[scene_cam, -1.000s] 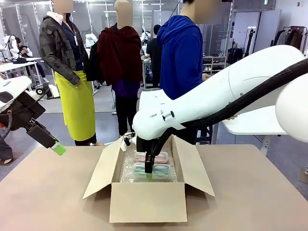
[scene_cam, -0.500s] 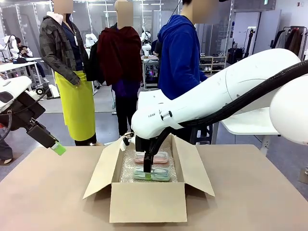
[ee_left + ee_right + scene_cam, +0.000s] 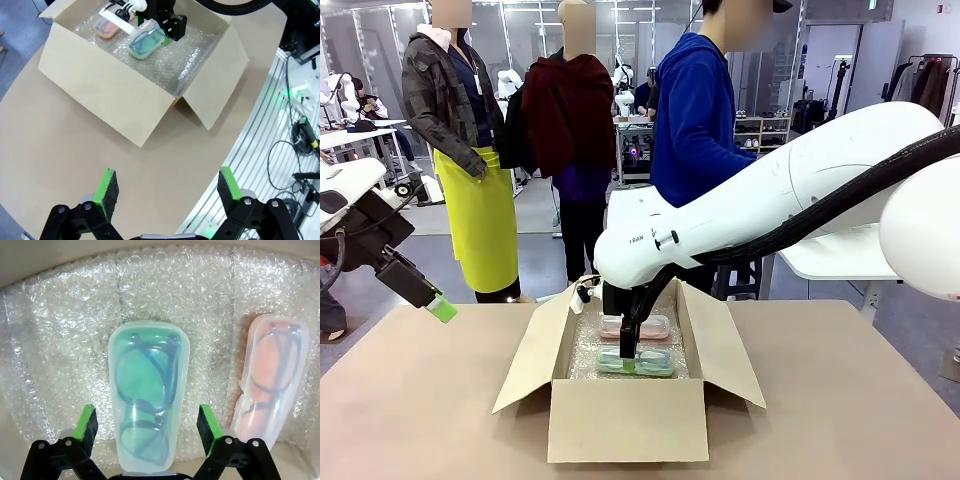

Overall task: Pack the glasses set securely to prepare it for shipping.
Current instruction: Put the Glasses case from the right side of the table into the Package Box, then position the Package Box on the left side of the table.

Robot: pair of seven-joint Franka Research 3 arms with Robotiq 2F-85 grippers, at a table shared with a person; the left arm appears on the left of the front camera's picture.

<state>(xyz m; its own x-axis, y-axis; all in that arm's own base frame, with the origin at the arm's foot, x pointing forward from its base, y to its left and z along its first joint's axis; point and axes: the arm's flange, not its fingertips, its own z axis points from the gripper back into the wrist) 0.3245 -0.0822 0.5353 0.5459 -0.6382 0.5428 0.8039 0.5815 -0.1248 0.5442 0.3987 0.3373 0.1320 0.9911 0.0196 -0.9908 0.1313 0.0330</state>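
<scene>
An open cardboard box lined with bubble wrap holds the glasses set. The mint green case lies flat on the wrap, and the pale pink case lies beside it. From the front, the pink case sits behind the green case. My right gripper is down inside the box, open, its green pads on either side of the green case's near end with a gap on each side. My left gripper hangs open and empty above the table, left of the box.
Four box flaps stand out around the opening. A person in a blue hoodie stands at the far side of the table. Bare tabletop surrounds the box. In the left wrist view the table edge runs along the right.
My right gripper opened and let go of the green case, which settled lower onto the bubble wrap near the box front. The left arm stayed still.
</scene>
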